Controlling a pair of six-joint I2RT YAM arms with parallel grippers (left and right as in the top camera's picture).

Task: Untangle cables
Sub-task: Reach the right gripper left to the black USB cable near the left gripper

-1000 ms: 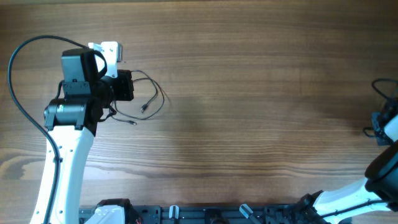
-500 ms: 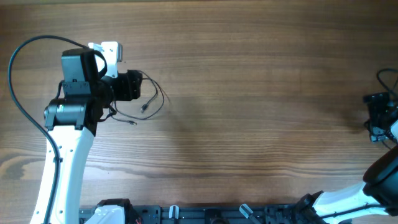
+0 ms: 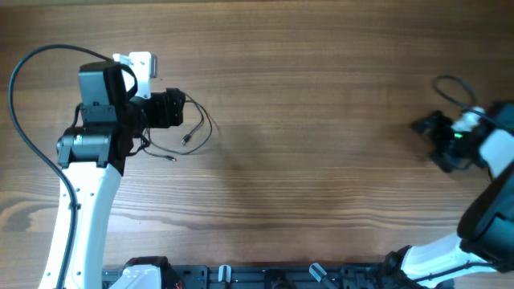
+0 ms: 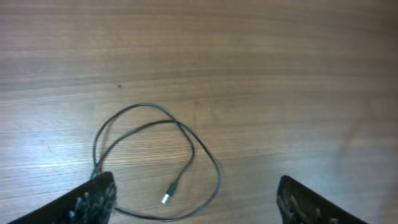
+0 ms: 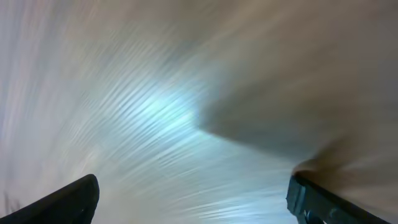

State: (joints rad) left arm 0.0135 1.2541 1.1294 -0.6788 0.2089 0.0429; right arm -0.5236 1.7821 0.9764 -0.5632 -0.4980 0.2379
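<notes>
Black cable lies slack in loose loop on wood table. Left gripper above it, jaws apart, probably lining up pick. Right gripper jaws apart, empty, view blurred.

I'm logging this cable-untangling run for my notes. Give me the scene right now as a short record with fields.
surface: wooden table
cable: thin, black, in loose loops flat on the table
plug end: free, lying inside the loops
left gripper: open, above the cable, not gripping it
right gripper: open, empty, far from the cable; its wrist view is blurred
</notes>
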